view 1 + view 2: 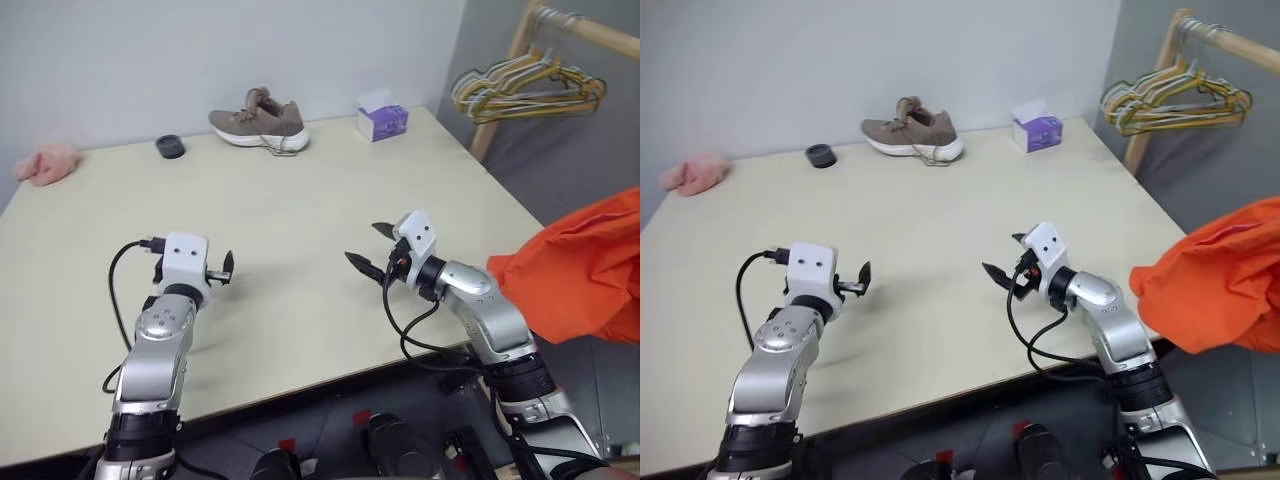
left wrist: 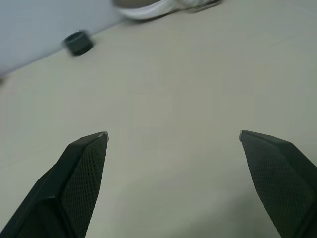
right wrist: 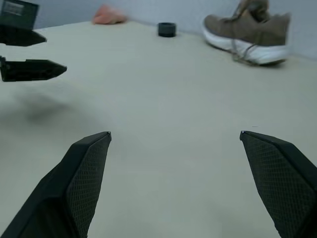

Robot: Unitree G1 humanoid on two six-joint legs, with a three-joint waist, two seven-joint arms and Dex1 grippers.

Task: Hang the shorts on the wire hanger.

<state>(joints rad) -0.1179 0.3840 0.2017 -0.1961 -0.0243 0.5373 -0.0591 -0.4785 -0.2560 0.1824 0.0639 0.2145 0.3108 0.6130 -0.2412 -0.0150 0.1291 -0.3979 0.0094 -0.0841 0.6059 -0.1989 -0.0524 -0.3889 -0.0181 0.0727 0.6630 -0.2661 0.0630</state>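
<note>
The orange shorts (image 1: pixel 585 275) hang bunched in the air just past the table's right edge, level with my right forearm; what holds them up is not visible. Wire hangers hang on the wooden rail at the far right. My right gripper (image 1: pixel 365 245) hovers open over the front middle of the table (image 1: pixel 300 200), pointing left, with nothing between its fingers. My left gripper (image 1: pixel 225 270) is open and empty over the front left of the table, pointing forward. In the right wrist view the left gripper (image 3: pixel 29 54) shows off to one side above the tabletop.
At the back of the table lie a brown shoe (image 1: pixel 258 122), a purple tissue box (image 1: pixel 382 120), a small black cap (image 1: pixel 170 147) and a pink cloth (image 1: pixel 47 163). A bunch of coloured hangers (image 1: pixel 525 95) hangs on a wooden rail (image 1: pixel 590 35) at the far right.
</note>
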